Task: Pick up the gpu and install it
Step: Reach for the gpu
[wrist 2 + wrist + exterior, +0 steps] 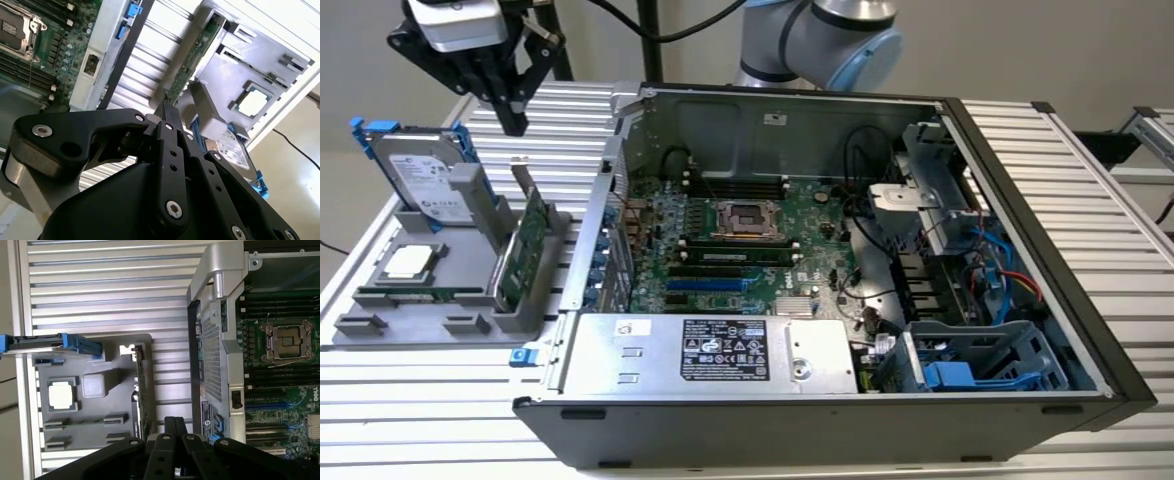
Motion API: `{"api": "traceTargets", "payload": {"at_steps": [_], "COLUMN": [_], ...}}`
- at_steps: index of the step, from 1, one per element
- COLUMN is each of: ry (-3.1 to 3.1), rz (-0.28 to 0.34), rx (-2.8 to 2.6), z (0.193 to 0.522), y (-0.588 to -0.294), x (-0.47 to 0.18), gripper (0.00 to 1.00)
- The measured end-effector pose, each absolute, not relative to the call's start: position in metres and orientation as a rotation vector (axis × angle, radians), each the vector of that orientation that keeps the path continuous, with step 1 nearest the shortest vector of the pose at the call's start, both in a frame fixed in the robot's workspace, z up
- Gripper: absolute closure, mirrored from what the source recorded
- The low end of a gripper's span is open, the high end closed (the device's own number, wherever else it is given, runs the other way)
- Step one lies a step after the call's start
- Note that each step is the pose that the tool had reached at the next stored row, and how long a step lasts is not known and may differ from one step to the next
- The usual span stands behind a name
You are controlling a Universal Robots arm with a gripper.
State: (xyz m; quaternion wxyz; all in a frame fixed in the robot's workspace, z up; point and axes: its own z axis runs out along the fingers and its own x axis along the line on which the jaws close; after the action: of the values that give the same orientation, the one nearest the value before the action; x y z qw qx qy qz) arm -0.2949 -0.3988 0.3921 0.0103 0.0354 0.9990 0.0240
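In the exterior view the black metal gripper (515,122) hangs above the table beside the grey plastic tray (400,330), with its fingers closed together and empty. The flat green gpu (523,255) stands upright in this tray. In the second wrist view the gpu (192,57) is seen edge-on in the tray, near the gripper (167,107). The first wrist view shows the same.

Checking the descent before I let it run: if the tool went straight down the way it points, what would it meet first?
Probably the bare slatted table top, between the gray holder and the computer case; depth is unclear, so it might catch the top edge of the gpu instead.
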Motion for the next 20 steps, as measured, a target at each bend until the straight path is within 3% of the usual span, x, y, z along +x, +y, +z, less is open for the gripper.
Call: {"api": "traceTargets", "payload": {"at_steps": [20], "ry": [3.118], "rz": [0.075], "rx": [0.11], "z": [0.392], "y": [-0.4], "x": [-0.318], "gripper": [1.0]}}
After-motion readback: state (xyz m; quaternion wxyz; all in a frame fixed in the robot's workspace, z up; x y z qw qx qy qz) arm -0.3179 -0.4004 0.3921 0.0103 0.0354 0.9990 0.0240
